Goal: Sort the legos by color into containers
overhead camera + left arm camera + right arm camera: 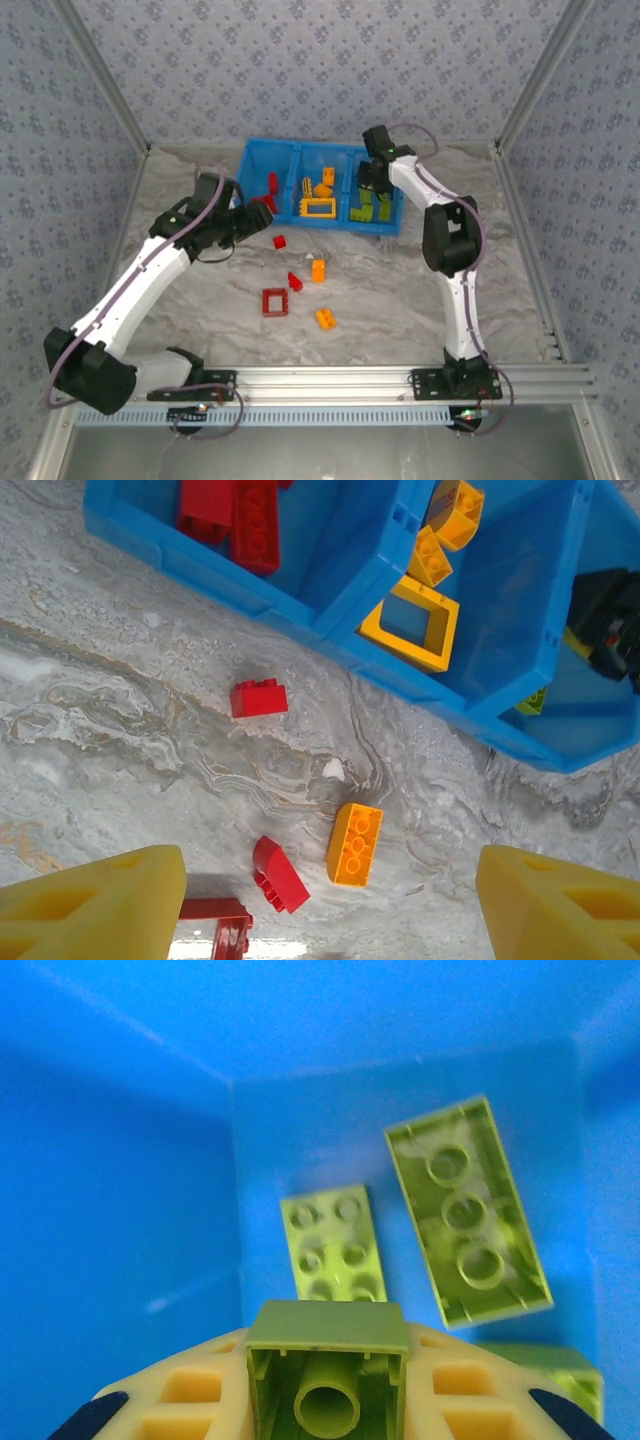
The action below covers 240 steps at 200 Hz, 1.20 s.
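The right pincer (328, 1400) is clamped on a green brick (328, 1332) inside the right compartment of the blue bin (120, 1210), while the left pincer (322, 900) hangs spread apart above the counter (120, 740).

Top view: bright, even, diffuse light from above. Shadows on the table (400, 300) are faint and short, lying close under the left arm (150, 275). No glare; small detail is slightly soft.

Left wrist view: blue bin (330, 590) and table are sharp. There is a washed-out white patch at the near edge. The yellow fingers (90, 910) of the left gripper (330, 880) are soft-edged.

Right wrist view: heavy blue cast, with pale reflected streaks on the bin walls. The green brick (328, 1370) nearest the lens is fairly sharp.
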Tool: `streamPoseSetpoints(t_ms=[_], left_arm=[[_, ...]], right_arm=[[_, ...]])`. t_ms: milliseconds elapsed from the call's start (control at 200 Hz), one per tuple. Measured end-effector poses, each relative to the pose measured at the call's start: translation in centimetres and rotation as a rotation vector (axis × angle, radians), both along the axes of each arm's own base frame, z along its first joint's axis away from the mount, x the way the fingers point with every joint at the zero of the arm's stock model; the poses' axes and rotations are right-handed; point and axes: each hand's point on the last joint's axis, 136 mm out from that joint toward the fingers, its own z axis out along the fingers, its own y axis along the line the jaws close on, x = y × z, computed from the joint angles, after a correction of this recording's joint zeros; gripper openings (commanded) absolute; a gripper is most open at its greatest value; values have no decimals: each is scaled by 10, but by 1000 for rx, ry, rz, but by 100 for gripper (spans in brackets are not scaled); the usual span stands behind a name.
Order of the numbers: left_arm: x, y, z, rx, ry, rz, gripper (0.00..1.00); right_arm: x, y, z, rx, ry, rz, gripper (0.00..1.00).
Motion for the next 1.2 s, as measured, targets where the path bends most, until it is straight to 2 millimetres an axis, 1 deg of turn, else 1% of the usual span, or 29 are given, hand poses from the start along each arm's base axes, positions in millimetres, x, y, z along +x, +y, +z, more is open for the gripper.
streamPoseSetpoints(t_ms=[60, 145, 305, 415, 470, 585, 635, 700, 760, 829, 904, 919, 939, 1049, 1089, 1154, 1199], left_arm=[[3, -2, -10, 10, 31, -2, 73], [12, -8, -33, 32, 101, -5, 70], [28, -16, -77, 91, 225, -6, 69], [39, -16, -100, 136, 269, -13, 71], [42, -16, -110, 154, 290, -13, 73], [49, -17, -132, 174, 335, -7, 74], [52, -18, -139, 182, 349, -5, 73], [59, -23, -147, 186, 355, -9, 72], [65, -28, -152, 195, 355, -14, 69], [69, -34, -156, 204, 351, -22, 67], [69, -37, -158, 213, 351, -26, 66], [69, -37, -158, 216, 351, -26, 66], [69, -38, -158, 221, 352, -27, 66], [69, -41, -160, 241, 352, -34, 66], [69, -43, -163, 249, 353, -37, 65], [67, -45, -170, 269, 362, -42, 63], [65, -46, -175, 285, 370, -48, 61]], right_arm=[[9, 3, 0, 8, -7, 0, 23], [13, 4, -4, 11, 4, -5, 26], [9, -3, -16, 14, 52, -31, 39], [6, -9, -21, 10, 77, -39, 41], [5, -11, -21, 9, 84, -42, 44], [5, -11, -19, 10, 82, -38, 57], [5, -11, -17, 9, 82, -36, 59], [4, -11, -11, 10, 78, -33, 60], [3, -10, -1, 13, 67, -32, 59], [1, -10, 18, 21, 42, -30, 59], [-4, -9, 50, 37, -6, -28, 59], [-6, -9, 60, 42, -21, -26, 59], [-8, -9, 68, 46, -33, -26, 59], [-30, -11, 129, 74, -135, -15, 59], [-40, -10, 148, 86, -168, -9, 59], [-58, -10, 171, 102, -210, 3, 60], [-70, -11, 180, 109, -224, 10, 60]])
